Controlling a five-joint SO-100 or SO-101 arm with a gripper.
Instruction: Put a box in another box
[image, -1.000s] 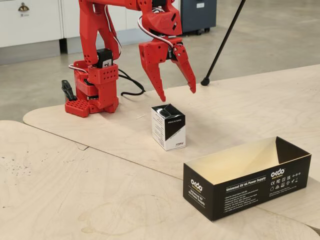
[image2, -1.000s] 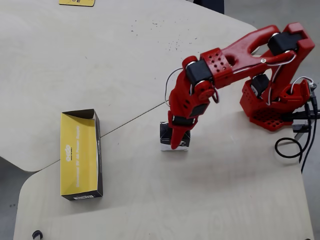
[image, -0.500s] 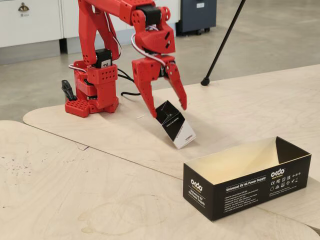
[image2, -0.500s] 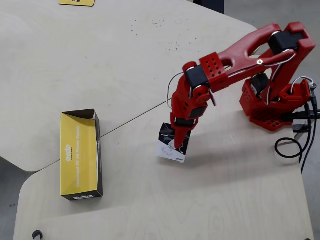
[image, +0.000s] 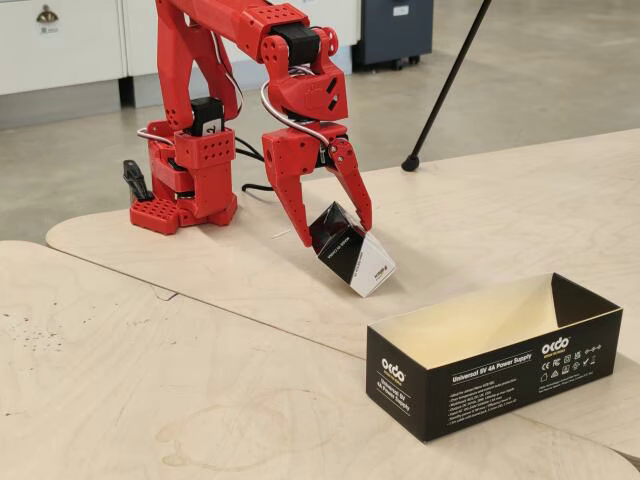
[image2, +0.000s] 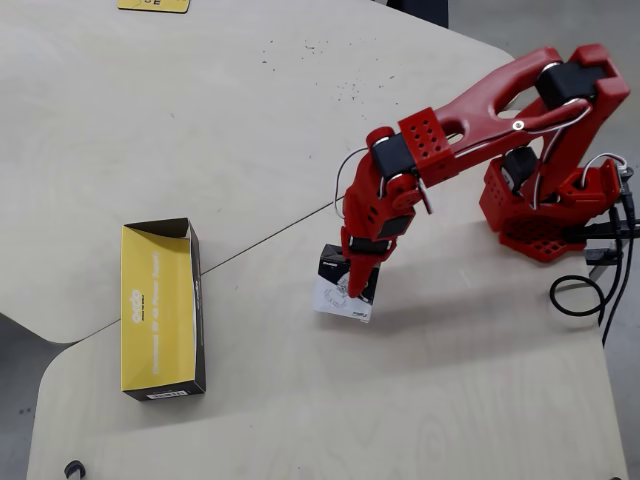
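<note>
The small black-and-white box (image: 360, 262) (image2: 335, 298) leans tilted on the plywood table, white end down and black end up. My red gripper (image: 335, 232) (image2: 351, 290) comes down over its black end, one finger on each side, closed against it. The long black box (image: 490, 375) (image2: 196, 300) with white "Universal 5V 4A Power Supply" print lies open and empty; it sits to the lower right of the small box in the fixed view and far to its left in the overhead view.
The arm's red base (image: 185, 180) (image2: 545, 215) stands at the table's edge with black cables (image2: 585, 295) beside it. A black tripod leg (image: 445, 85) slants down behind the table. A seam (image2: 260, 240) runs between the table panels.
The gripper came down over the upright small box, tipped it over toward the long box, and its fingers narrowed onto the black end. The long box stayed put.
</note>
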